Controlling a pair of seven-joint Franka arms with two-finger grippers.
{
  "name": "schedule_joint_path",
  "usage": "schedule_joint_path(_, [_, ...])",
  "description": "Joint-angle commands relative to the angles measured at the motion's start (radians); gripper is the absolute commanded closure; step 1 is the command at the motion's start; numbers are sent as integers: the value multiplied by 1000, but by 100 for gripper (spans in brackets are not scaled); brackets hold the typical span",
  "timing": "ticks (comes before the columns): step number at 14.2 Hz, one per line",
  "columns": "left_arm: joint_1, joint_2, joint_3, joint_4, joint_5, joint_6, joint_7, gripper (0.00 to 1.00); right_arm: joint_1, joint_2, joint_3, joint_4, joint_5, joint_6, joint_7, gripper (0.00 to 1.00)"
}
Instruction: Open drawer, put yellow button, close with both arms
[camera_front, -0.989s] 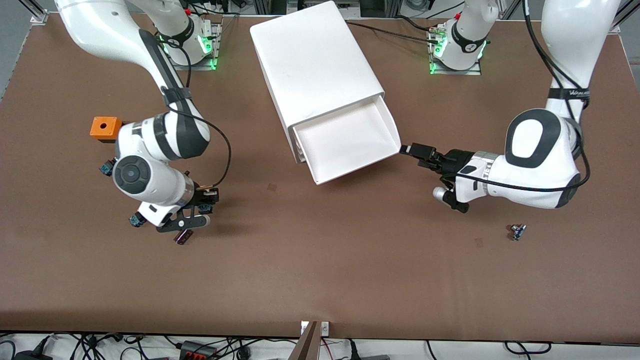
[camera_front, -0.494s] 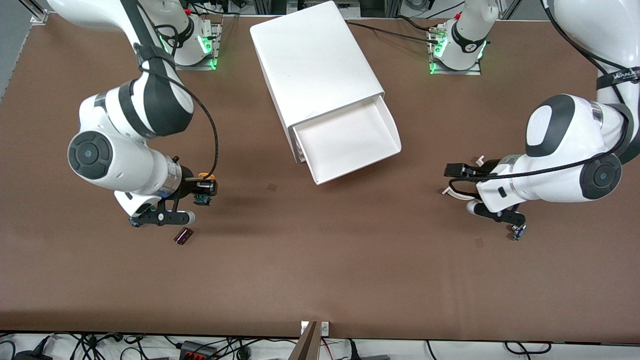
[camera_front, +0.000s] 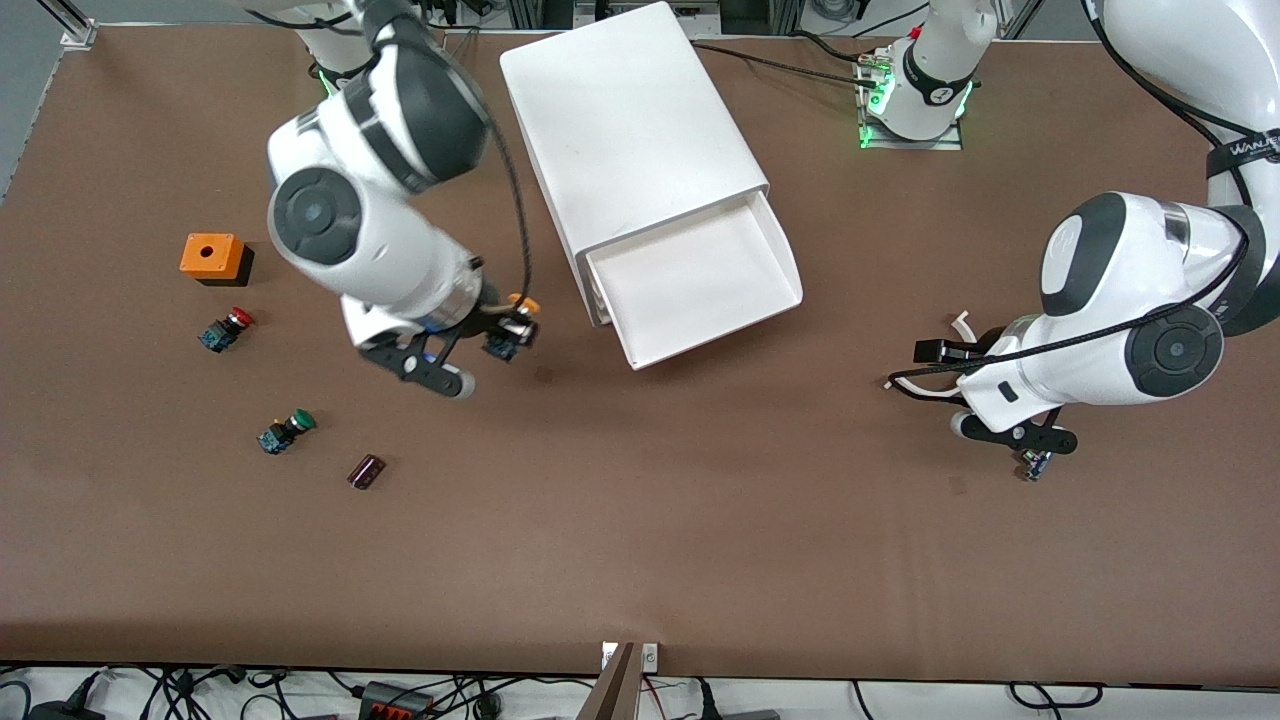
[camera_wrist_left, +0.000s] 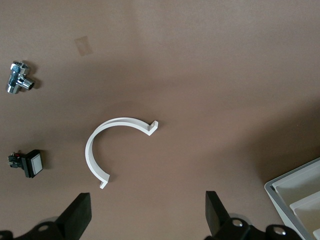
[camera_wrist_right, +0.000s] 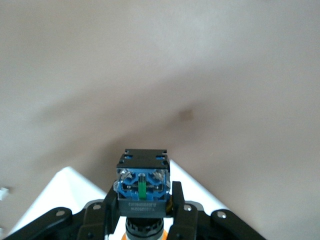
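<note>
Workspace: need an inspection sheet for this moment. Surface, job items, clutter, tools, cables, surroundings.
Surface: brown table, faint marks, no spills.
Job's things: drawer of the white cabinet pulled open, nothing seen inside; yellow button held in the air beside the cabinet.
Clutter: orange box, red-capped switch, green-capped switch, small dark block, white curved clip, metal fitting, black switch.
Grippers: right tool shut on yellow button; left tool open, over the clip, arm waiting.
Cables: black cable on each arm, nothing snagged.
Surroundings: loose wiring along the table's edge nearest the camera.
</note>
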Motion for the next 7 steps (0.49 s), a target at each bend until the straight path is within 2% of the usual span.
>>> schedule_joint_path(1, [15, -7, 4, 23, 12, 5, -21, 0, 55, 9, -7, 58, 23, -4, 218, 100])
schedule_joint_path(2, [18, -5, 7, 52, 21, 3, -29, 0, 68, 15, -7, 64, 25, 3, 298, 100])
schedule_joint_path(5, [21, 21, 10, 60, 59, 9, -191, 0, 137, 49, -7, 72, 23, 52, 568, 100])
schedule_joint_path(7, [26, 16, 8, 60, 73, 9, -192, 0, 176, 67, -9, 72, 22, 88, 720, 100])
